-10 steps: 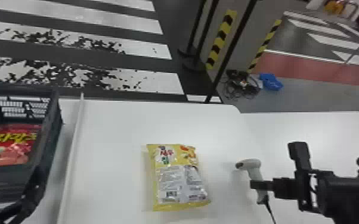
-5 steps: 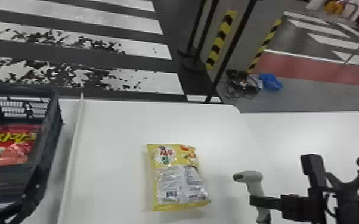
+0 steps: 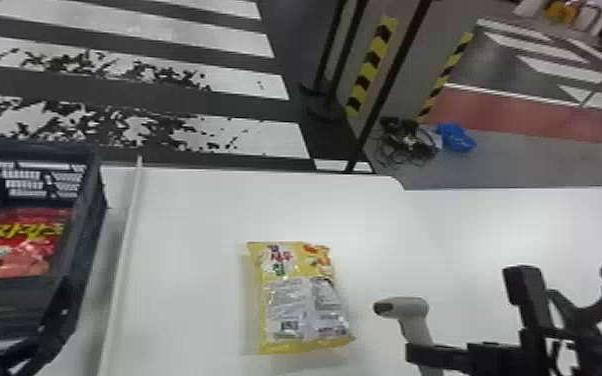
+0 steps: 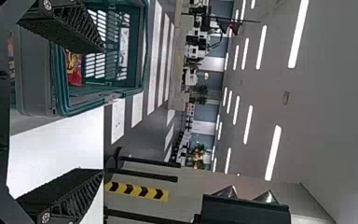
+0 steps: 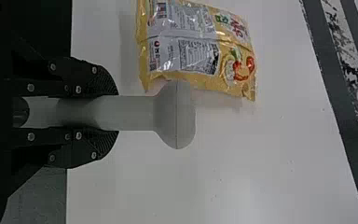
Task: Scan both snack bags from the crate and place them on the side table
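Note:
In the head view, my right gripper is shut on the handle of a grey-white scanner, just right of the yellow snack bag. That bag lies on the white table with its printed back up. The right wrist view shows the right gripper clamping the scanner, whose head is beside the yellow bag. A red snack bag lies in the dark crate at the left. My left gripper is at the crate's near side; in the left wrist view this gripper is open with nothing held.
A raised white edge runs between the crate and the yellow bag. The white table extends to the right. Beyond it on the floor are black posts, cables and a blue object.
The right gripper has moved toward the robot and slightly left, carrying the scanner closer to the yellow bag. The left arm has stayed still. Both bags have stayed in place.

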You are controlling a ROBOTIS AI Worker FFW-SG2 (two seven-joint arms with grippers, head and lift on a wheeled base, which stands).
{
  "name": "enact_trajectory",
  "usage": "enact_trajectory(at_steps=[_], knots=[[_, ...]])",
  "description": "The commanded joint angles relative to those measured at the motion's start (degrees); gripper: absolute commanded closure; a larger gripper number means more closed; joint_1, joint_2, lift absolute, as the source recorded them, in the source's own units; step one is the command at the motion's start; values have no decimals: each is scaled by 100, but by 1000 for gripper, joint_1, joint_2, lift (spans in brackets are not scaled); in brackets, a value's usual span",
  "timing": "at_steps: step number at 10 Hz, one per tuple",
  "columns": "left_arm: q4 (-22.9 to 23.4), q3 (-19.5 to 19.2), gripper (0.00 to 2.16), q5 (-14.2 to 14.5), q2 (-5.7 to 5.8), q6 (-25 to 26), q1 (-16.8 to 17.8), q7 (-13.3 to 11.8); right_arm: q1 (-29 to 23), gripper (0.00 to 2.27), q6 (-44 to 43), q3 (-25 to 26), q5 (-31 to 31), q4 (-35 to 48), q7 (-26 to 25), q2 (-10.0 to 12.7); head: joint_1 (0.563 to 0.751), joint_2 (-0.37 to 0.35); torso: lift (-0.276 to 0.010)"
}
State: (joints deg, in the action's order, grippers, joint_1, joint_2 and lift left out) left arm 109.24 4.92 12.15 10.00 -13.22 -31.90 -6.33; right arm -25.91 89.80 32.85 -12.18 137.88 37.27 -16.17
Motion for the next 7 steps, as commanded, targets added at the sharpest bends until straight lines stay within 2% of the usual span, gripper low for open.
enact_trajectory(at_steps=[1, 7], knots=[[-8, 0, 83, 6, 2, 0, 9, 0, -55, 2253, 28, -59, -56, 459, 0, 79, 695, -317, -95], [-17, 0, 83, 41, 11, -18, 26, -9, -310, 2253, 28, -806, -21, 1645, -18, 369, 695, -172, -95]])
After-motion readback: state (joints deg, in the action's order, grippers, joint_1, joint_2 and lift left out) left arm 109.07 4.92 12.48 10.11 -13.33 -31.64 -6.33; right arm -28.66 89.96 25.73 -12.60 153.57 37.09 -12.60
